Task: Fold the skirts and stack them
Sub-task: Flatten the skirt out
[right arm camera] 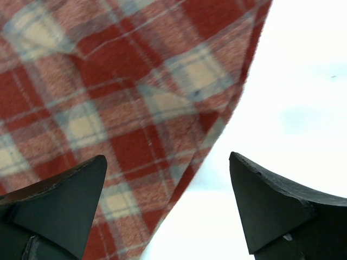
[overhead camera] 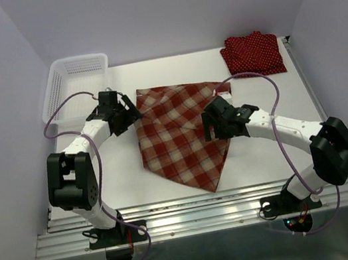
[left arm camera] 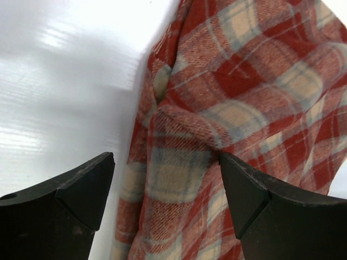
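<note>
Top external view: plaid skirt [overhead camera: 178,136] flat on desk [overhead camera: 128,178], long axis slanting far-left to near-right. Left end effector [overhead camera: 125,113] at its left corner, right end effector [overhead camera: 216,121] at its right edge, equally near, both spread wide over cloth edges. Dotted pile [overhead camera: 253,53] beyond its far right corner, count unclear. Contact with cloth hard to judge.

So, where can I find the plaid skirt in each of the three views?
Top external: the plaid skirt lies spread in the middle of the table.
Left wrist: it fills the right side; its left edge runs down near the centre.
Right wrist: it fills the left and top; its right edge slants down to the bottom centre.
Shared landmark: the bare white table beside the skirt's edge.
</note>
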